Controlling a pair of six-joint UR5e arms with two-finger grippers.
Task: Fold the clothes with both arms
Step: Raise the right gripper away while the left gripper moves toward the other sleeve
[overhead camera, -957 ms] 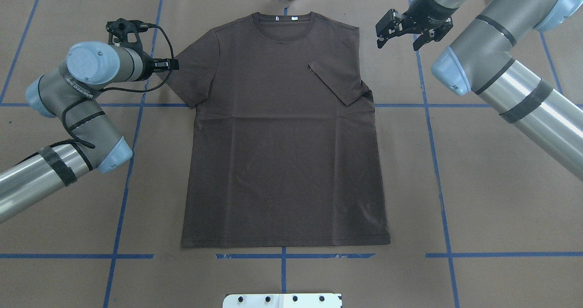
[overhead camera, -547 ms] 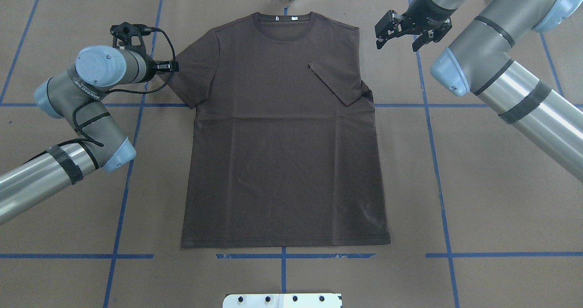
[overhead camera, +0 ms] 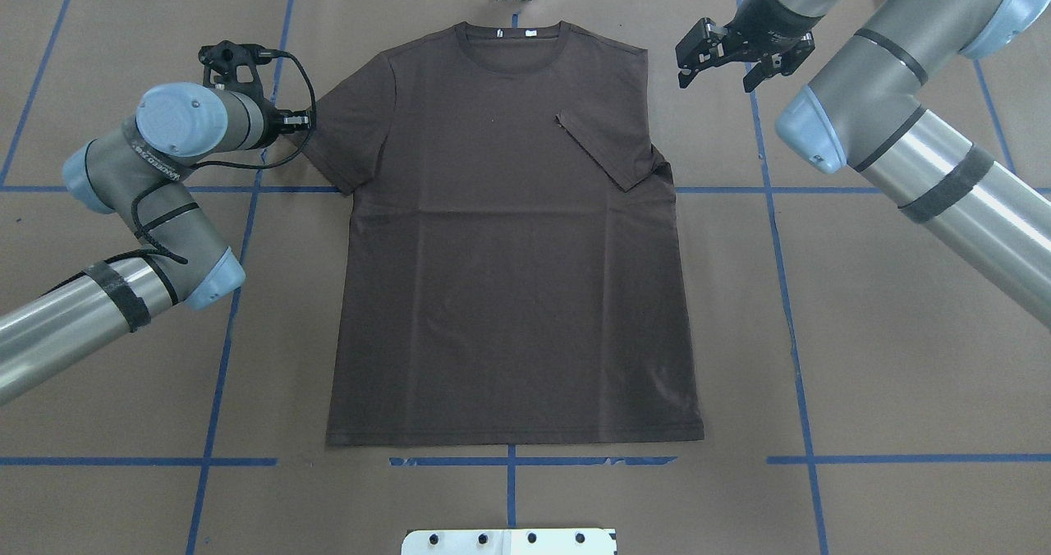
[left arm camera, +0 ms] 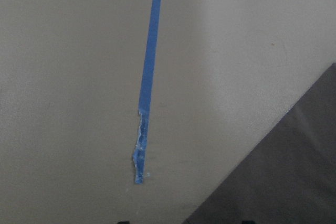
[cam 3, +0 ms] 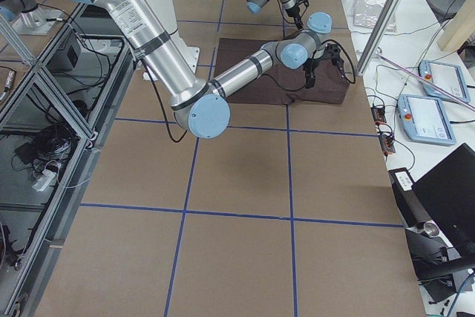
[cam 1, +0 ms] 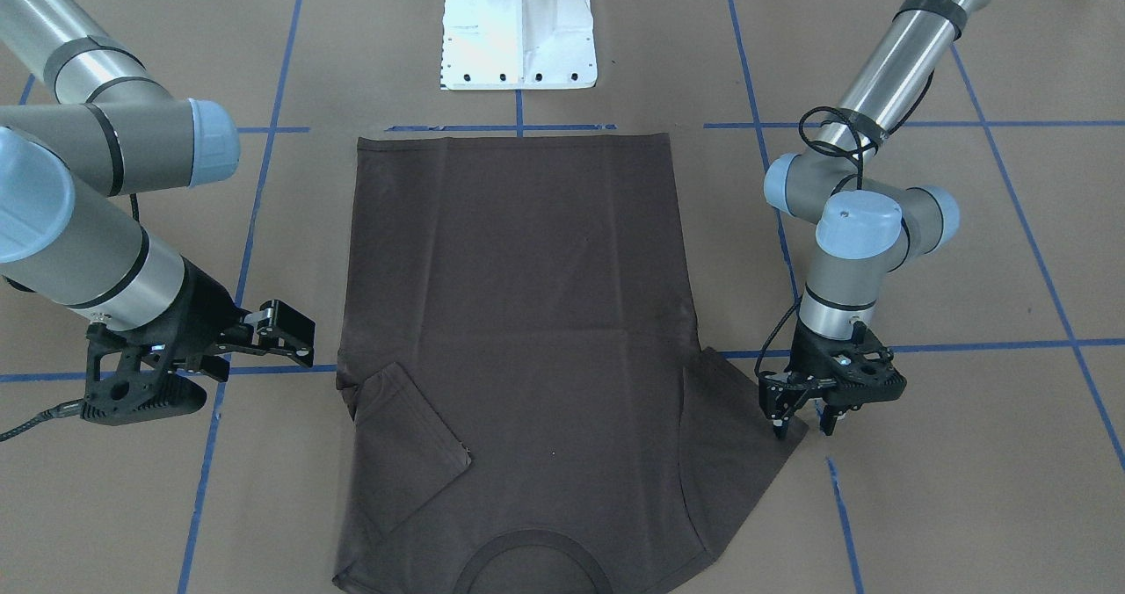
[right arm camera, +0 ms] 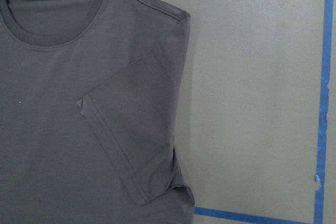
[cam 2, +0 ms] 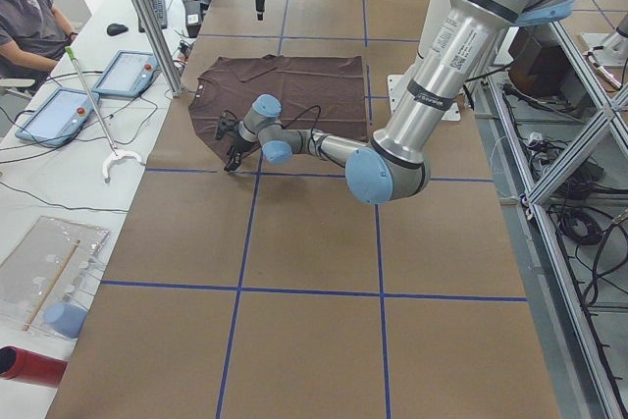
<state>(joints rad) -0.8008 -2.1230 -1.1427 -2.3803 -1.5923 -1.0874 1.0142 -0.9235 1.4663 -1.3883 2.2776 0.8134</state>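
Light was even and bright, shadows fell faint beside the T-shirt (overhead camera: 509,251), white glare burned beyond its collar (overhead camera: 513,36), focus was sharp throughout.

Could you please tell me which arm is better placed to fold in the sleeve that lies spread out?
Left. The left gripper is down at the edge of the spread sleeve, fingers open. The right gripper hovers off the shirt, on its far side, beside the folded sleeve.
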